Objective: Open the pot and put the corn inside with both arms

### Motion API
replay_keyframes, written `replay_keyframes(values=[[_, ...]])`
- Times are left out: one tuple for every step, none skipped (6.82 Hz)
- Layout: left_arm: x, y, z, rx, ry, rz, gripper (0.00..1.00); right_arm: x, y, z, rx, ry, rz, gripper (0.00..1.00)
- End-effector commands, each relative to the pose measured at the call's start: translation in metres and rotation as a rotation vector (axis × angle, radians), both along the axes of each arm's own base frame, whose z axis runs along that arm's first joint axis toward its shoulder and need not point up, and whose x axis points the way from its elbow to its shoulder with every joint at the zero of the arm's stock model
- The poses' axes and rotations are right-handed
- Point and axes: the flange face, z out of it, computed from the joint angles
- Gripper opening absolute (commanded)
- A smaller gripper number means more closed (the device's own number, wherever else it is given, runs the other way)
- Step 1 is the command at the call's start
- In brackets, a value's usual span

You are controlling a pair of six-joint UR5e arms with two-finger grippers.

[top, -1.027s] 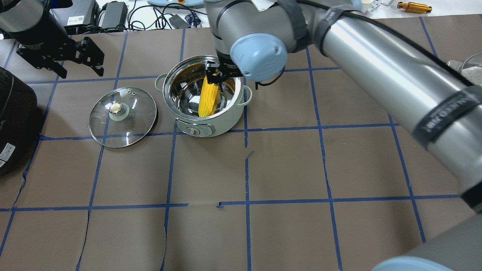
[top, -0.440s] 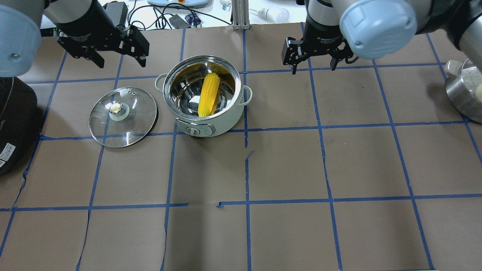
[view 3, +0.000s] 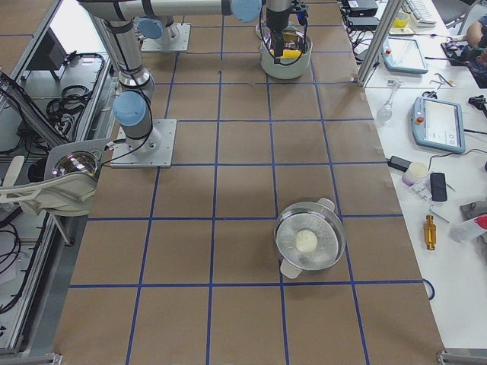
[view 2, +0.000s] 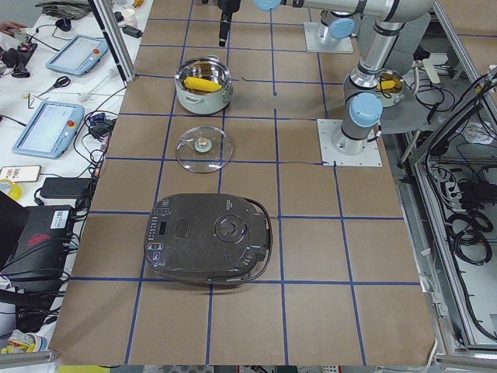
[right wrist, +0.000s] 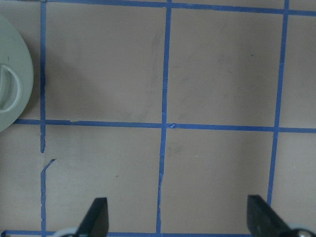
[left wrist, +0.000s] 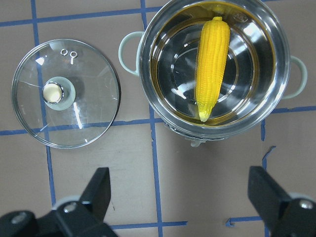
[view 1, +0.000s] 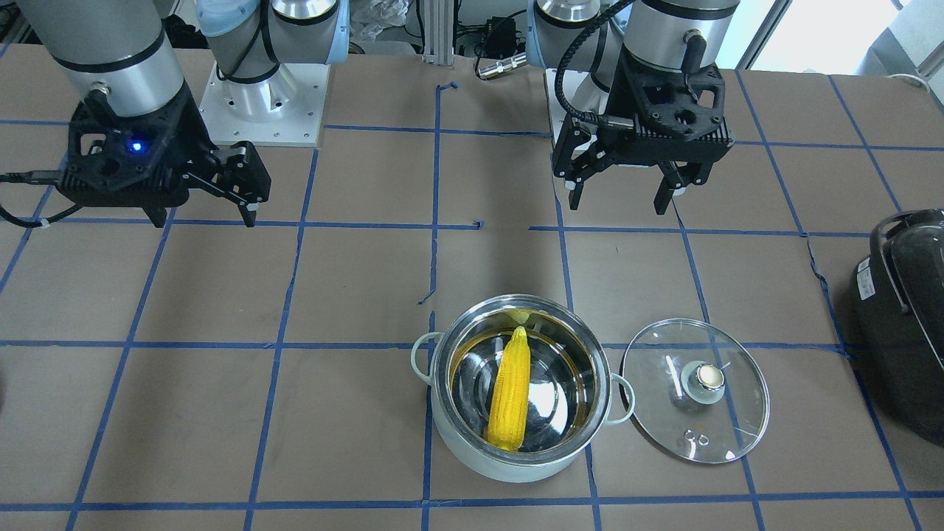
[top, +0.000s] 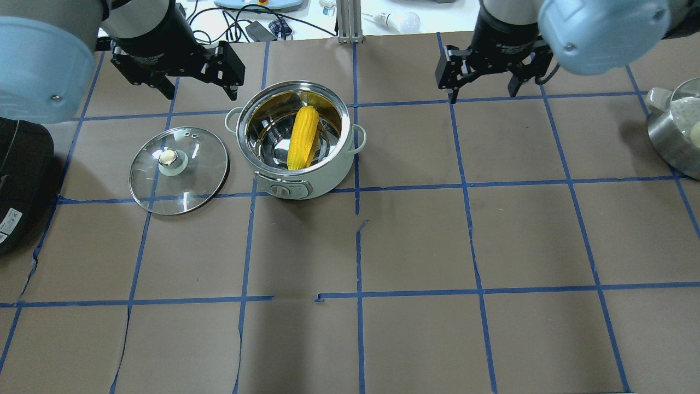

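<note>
Bright, even light falls from above. Shadows on the brown paper-covered bench (top: 415, 241) are soft and short. White glare shows inside the round shiny steel pot (left wrist: 256, 74) and on the clear glass lid (left wrist: 89, 108).

Right end effector (top: 482, 90) withdrawn, corn (top: 302, 137) released

**Brown table, taped into squares**

The table (top: 415, 241) is covered in brown paper, marked off by a grid of blue tape (top: 358, 246). The pot (top: 328, 178) stands on it, uncovered. Its glass lid (top: 179, 170) lies flat, knob up, just beside the pot on the robot's left. Beyond the lid sits a black appliance (view 2: 210, 237). A second steel pan (view 3: 310, 243) stands well apart from the pot, on the opposite side.
</note>
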Motion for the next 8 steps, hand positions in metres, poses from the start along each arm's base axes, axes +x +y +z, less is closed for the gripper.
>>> replay_keyframes(values=[[0.044,-0.0157,-0.0024,0.013,0.068,0.069,1.0,-0.0028,0.004,0.0194,-0.043,-0.002,-0.009,1.0],[0.0472,-0.013,-0.0041,0.017,0.066,0.058,1.0,-0.0028,0.0027,0.0206,-0.049,-0.009,-0.008,1.0],[0.0463,-0.013,-0.0051,0.02,0.06,0.056,1.0,-0.0028,0.0017,0.0217,-0.054,-0.009,-0.008,1.0],[0.0466,-0.0124,-0.0043,0.018,0.057,0.056,1.0,-0.0028,0.0017,0.0217,-0.054,-0.009,-0.008,1.0],[0.0467,-0.0124,-0.0043,0.018,0.056,0.058,1.0,-0.0019,0.0019,0.0209,-0.052,-0.011,-0.006,1.0],[0.0474,-0.013,-0.0051,0.02,0.051,0.065,1.0,-0.0019,0.0022,0.02,-0.049,-0.011,-0.005,1.0],[0.0487,-0.0131,-0.005,0.018,0.038,0.068,1.0,-0.0019,0.0022,0.02,-0.049,-0.011,-0.005,1.0],[0.0486,-0.013,-0.0057,0.02,0.039,0.067,1.0,-0.002,0.0024,0.0184,-0.046,-0.009,-0.005,1.0]])
